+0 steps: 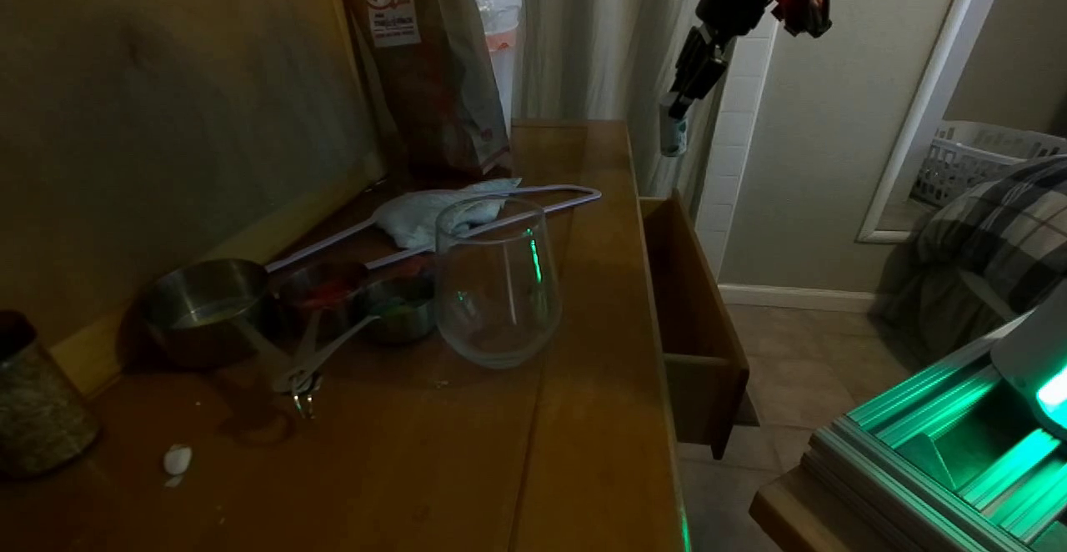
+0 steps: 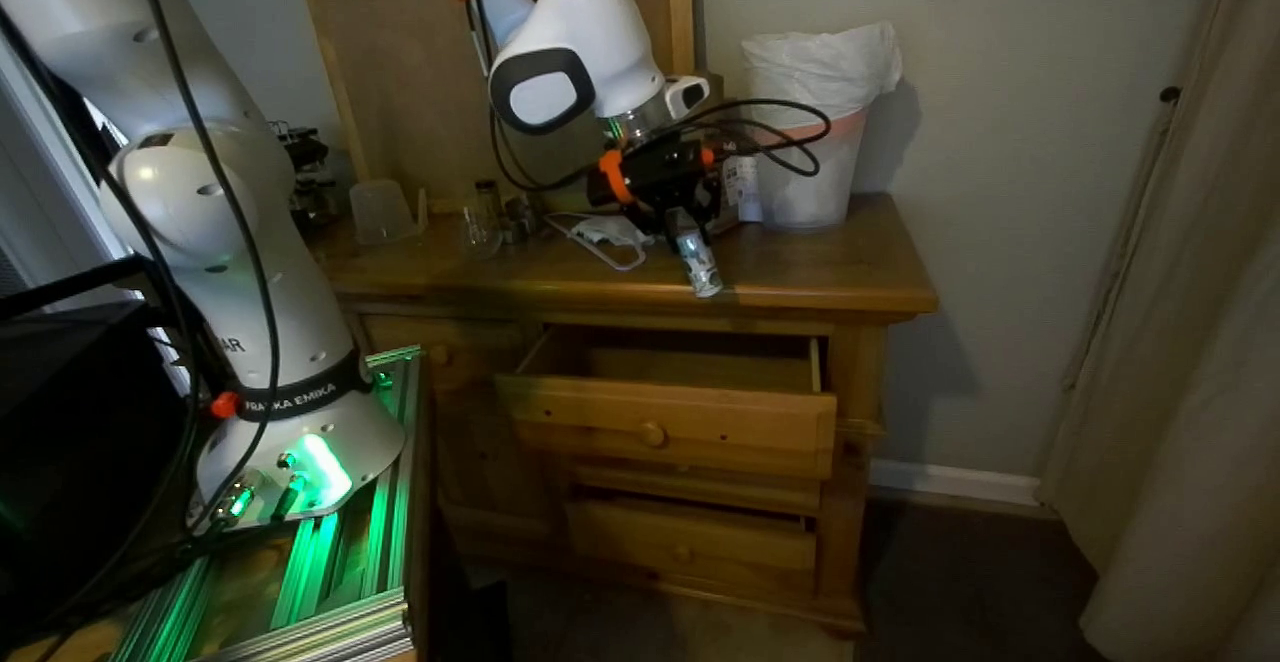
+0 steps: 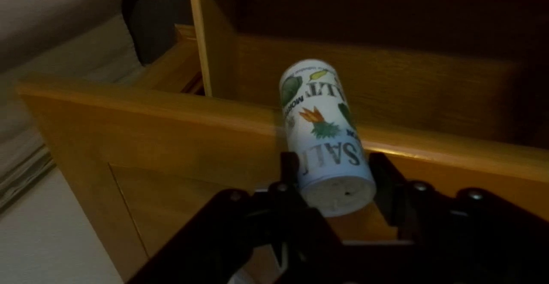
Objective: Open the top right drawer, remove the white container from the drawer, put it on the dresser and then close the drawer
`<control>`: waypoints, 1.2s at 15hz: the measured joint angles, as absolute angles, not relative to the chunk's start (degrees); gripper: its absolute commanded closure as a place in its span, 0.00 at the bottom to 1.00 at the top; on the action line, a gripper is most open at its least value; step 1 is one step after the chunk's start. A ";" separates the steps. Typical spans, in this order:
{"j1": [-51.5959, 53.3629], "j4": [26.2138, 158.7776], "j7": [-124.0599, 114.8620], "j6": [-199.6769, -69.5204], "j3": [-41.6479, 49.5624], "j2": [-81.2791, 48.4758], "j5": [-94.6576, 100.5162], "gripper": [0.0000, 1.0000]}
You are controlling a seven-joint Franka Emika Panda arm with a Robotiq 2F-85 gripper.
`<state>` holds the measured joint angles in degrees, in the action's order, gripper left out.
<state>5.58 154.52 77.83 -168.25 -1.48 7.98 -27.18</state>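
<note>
The gripper (image 3: 335, 167) is clamped on the salt shaker (image 3: 322, 123), tilted above the open top right drawer (image 2: 690, 410), beyond the front edge of the dresser (image 2: 810, 287). I'd guess light, stiff, slick; hold mid-body.

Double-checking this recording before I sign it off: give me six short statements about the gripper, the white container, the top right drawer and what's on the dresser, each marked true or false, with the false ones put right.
1. The gripper holds the white container. True.
2. The container is labelled SUGAR. False: it reads SALT.
3. A clear glass is on the dresser. True.
4. The glass lies on its side. False: it stands upright.
5. The top right drawer is open. True.
6. The container rests on the dresser. False: it is held in the gripper.
</note>
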 measured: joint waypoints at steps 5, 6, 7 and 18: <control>3.39 153.83 64.82 -166.48 -1.99 10.22 -11.70 0.80; 3.69 153.44 63.00 -165.27 -2.02 11.07 -10.07 0.80; 4.16 152.91 61.64 -163.79 -2.02 11.97 -9.04 0.80; 11.06 145.80 57.31 -150.63 -2.18 16.44 -8.36 0.80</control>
